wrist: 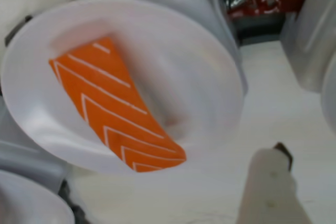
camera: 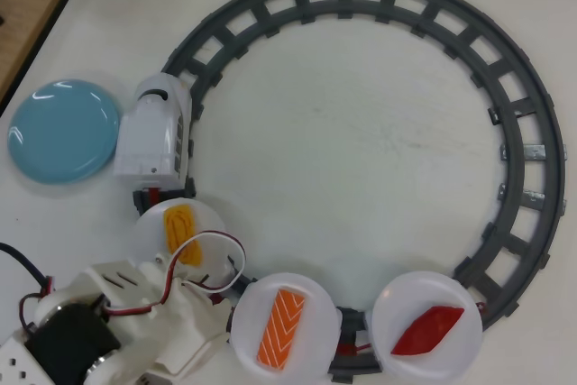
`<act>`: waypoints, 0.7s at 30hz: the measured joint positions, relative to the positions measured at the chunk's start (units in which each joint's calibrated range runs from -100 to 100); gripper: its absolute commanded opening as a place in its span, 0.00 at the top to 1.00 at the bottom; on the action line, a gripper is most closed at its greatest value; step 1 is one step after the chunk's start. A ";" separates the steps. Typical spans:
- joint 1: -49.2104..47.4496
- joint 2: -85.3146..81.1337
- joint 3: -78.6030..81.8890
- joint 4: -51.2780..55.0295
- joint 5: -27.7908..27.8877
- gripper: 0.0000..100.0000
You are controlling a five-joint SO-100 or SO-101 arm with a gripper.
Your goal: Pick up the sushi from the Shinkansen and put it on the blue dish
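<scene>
The sushi [camera: 283, 326], an orange salmon piece with white chevrons, lies on a round white plate [camera: 311, 349] on a car behind the white Shinkansen [camera: 158, 128]. In the wrist view the sushi [wrist: 115, 111] fills the left centre on its plate [wrist: 205, 66]. My gripper [camera: 221, 302] sits low at the left edge of that plate, beside the sushi and not touching it. One white finger [wrist: 270, 184] shows in the wrist view at the bottom right with nothing against its tip, so the jaws stand apart and empty. The blue dish [camera: 63, 130] lies left of the train's nose.
A yellow egg piece [camera: 180, 227] rides the first plate, just above my arm. A red piece [camera: 427, 329] rides the last plate, at the right. The grey ring track [camera: 532, 151] circles the table. Red and black wires [camera: 212, 259] loop over my arm.
</scene>
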 measured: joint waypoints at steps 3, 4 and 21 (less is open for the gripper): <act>-0.16 0.00 0.00 0.00 1.03 0.83; -0.49 0.00 0.00 0.00 1.19 0.83; -13.57 0.00 -5.86 7.23 -0.83 0.70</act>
